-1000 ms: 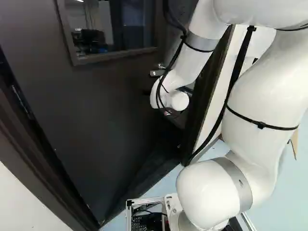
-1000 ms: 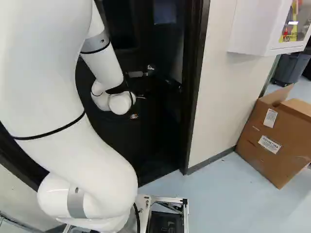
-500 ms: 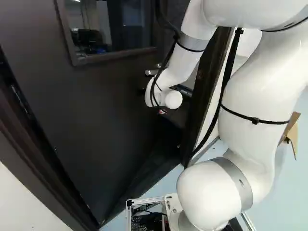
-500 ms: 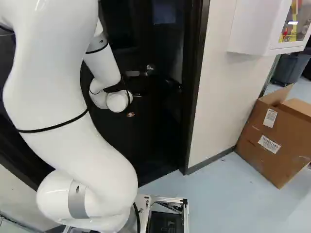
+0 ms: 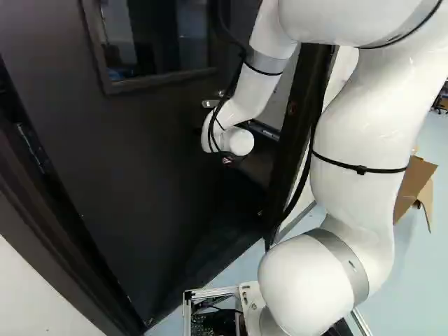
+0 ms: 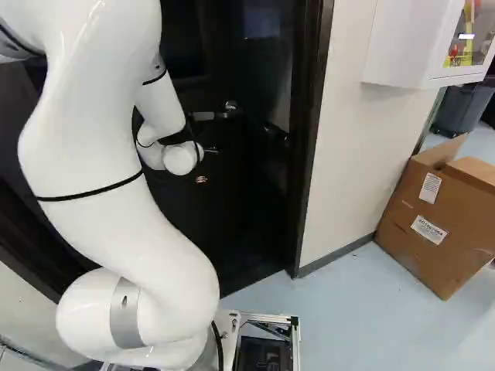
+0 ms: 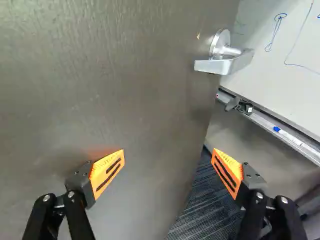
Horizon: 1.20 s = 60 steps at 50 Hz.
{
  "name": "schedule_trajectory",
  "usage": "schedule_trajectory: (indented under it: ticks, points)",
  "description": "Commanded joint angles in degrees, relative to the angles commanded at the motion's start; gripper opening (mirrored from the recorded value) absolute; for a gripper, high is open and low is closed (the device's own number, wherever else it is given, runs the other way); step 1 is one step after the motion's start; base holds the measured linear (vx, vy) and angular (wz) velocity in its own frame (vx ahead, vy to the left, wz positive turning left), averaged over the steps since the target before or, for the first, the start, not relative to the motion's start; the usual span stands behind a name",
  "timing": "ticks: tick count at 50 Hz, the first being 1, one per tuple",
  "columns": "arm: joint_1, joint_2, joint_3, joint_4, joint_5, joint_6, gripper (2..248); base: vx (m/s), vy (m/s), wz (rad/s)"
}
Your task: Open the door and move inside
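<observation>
Gripper: my gripper (image 7: 168, 155) stands wide, with nothing held between its two orange pads (image 7: 107, 172). One is close to the door's face, the other out past its free edge; I can't tell whether either touches.
Door: ajar, just ahead of my fingers, its free edge (image 7: 204, 130) running between them and away.
Lever: the metal handle (image 7: 222, 62) sits ahead, near that edge, with nothing on it.
Weight and feel: I'd expect a heavy, rigid slab (image 5: 154, 154) that swings slowly and may push back if it has a closer. The smooth face could let a pad skid.
Where to take it: I'd press flat, near the free edge below the lever, for leverage; no pinch needed.
Beyond: a whiteboard (image 7: 295, 50) and dark carpet (image 7: 200, 210) show through the gap.
Opening: I'd keep arm and base off the dark frame (image 6: 309, 131).
</observation>
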Motion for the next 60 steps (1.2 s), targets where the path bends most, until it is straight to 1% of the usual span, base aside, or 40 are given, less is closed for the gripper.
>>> schedule_trajectory:
  ticks: [60]
  points:
    - [8.63,-6.98,-8.18,-0.01,0.00,0.00,247,0.000,0.000,0.000]
